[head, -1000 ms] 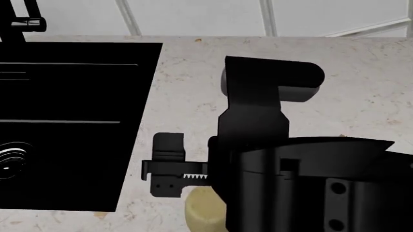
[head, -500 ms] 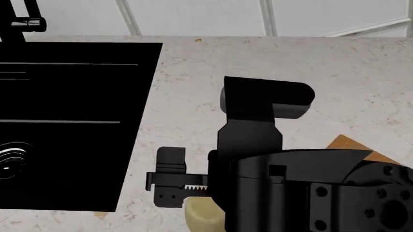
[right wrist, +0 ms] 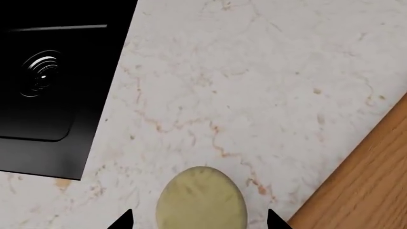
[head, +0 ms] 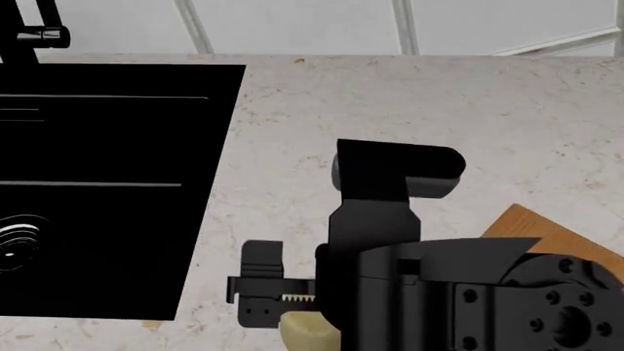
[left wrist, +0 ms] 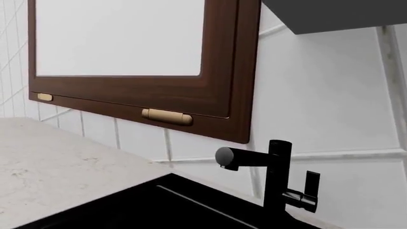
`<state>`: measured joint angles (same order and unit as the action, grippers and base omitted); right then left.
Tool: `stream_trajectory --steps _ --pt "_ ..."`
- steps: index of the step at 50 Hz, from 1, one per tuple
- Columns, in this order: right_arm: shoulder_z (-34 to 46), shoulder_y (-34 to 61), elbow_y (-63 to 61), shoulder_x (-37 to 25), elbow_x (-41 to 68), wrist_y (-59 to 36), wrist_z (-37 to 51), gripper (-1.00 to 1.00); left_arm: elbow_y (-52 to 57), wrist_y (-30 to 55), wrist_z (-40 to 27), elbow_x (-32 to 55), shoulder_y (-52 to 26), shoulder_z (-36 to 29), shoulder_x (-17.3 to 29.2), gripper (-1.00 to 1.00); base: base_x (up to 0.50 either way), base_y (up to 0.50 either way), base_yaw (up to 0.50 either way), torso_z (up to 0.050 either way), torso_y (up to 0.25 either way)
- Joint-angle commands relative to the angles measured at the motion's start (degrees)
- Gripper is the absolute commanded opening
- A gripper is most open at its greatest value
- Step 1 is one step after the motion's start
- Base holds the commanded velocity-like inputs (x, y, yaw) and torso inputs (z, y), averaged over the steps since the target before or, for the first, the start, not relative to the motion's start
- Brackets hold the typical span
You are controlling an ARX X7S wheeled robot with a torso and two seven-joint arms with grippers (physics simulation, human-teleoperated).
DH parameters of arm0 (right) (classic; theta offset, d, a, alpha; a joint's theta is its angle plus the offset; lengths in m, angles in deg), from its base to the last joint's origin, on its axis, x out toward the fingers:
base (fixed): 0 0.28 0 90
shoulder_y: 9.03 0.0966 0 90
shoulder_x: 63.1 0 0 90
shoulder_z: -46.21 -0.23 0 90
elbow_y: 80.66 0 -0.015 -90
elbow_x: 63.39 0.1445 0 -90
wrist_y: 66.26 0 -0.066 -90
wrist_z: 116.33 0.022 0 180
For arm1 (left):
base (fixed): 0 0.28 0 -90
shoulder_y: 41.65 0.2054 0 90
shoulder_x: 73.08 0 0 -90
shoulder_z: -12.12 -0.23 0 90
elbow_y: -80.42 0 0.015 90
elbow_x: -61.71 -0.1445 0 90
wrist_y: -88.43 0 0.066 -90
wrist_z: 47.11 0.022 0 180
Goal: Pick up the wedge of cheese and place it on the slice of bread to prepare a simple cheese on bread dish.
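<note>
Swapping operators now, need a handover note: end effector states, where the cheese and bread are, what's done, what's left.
Right end effector: open, fingertips either side of the wedge of cheese, not closed on it.
Left end effector: out of view; its wrist camera faces the faucet and wall.
Cheese lies on the counter between the black sink and the wooden board, close to the board's edge.
Slice of bread: not visible in any view.
Done: right arm lined up over the cheese.
Left: close, lift, find the bread, place the cheese on it.
</note>
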<state>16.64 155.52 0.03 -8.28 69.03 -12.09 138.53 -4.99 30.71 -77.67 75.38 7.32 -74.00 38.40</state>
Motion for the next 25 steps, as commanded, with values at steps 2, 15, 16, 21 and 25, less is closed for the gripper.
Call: stream_trajectory --steps 2,15,16,21,25 --pt "0.8 -0.8 1.7 0.3 -1.1 -0.5 -2.0 1.0 -0.2 -0.2 0.0 0.1 0.0 -0.1 0.1 1.0 0.0 0.0 0.0 0.0 0.0" --pt "1.5 -2.0 2.2 0.8 -1.6 -0.4 -3.3 1.0 -0.6 -0.1 0.7 0.8 -0.1 -0.2 0.2 1.0 0.0 0.0 0.0 0.0 0.0" --pt "1.6 -2.0 2.5 0.9 -1.7 -0.5 -3.4 1.0 -0.6 -0.3 0.7 0.8 -0.1 -0.2 0.2 1.0 0.0 0.0 0.0 0.0 0.0" --pt "1.9 -2.3 3.2 1.2 -1.7 -0.5 -3.9 1.0 -0.7 -0.5 0.8 1.0 0.0 -0.1 0.2 1.0 0.0 0.0 0.0 0.0 0.0" --pt "2.2 -2.4 4.0 1.2 -2.0 -0.7 -4.4 1.0 -0.6 -0.4 0.8 1.1 0.0 0.0 0.2 1.0 0.0 0.0 0.0 0.0 0.0"
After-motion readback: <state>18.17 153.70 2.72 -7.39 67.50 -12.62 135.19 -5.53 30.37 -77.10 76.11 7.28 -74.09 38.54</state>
